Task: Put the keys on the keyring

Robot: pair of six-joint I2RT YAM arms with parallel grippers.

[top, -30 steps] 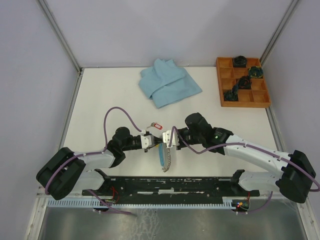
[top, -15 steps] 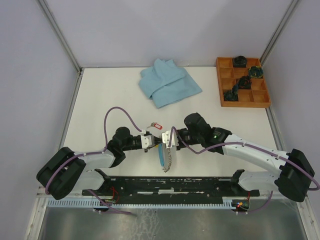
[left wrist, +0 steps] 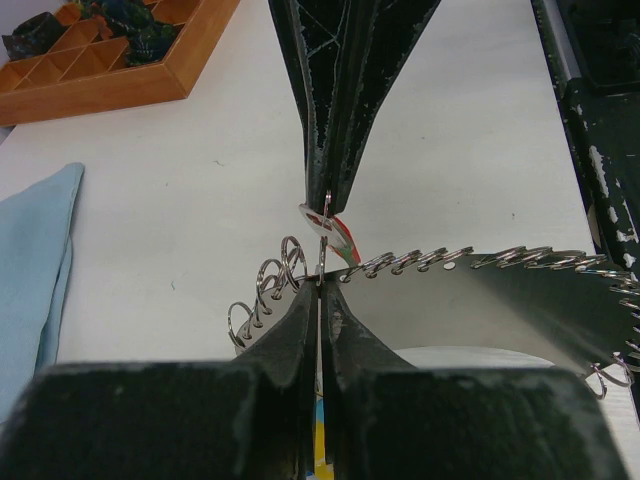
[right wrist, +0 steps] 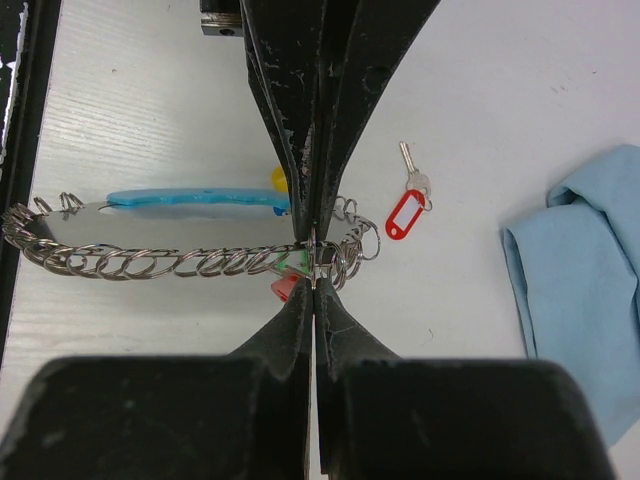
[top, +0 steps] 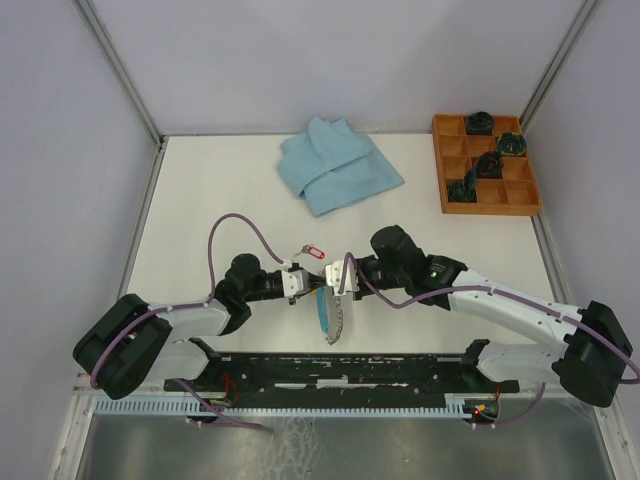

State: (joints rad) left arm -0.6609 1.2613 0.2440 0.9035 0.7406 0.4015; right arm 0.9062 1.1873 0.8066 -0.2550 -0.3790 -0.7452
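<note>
A folded blue cloth (top: 338, 165) lies on the bench (top: 200, 200) at the back, a little left of centre. In the back right corner sits a wooden tray (top: 490, 211) with dark bundles (top: 480, 122) in four of its compartments. Both are well apart from where I work. A loose key (top: 311, 250) with a red tag lies flat on the bench just beyond my jaws, touching nothing.

My two sets of jaws meet tip to tip near the front middle of the bench, so each fills much of the other's wrist view. The left jaws are closed tight on the keyring (right wrist: 160, 266), pinching a wire coil at its end. The right jaws are closed tight too, on the keys (left wrist: 335, 228), gripping the small ring above their green and red tags. Those tags hang right against the coils.

The keyring is a long narrow loop, smooth and light blue along one side, with a run of small silver wire coils along the other. It extends from the jaws toward the near edge. I cannot tell whether its far end rests on the bench.
</note>
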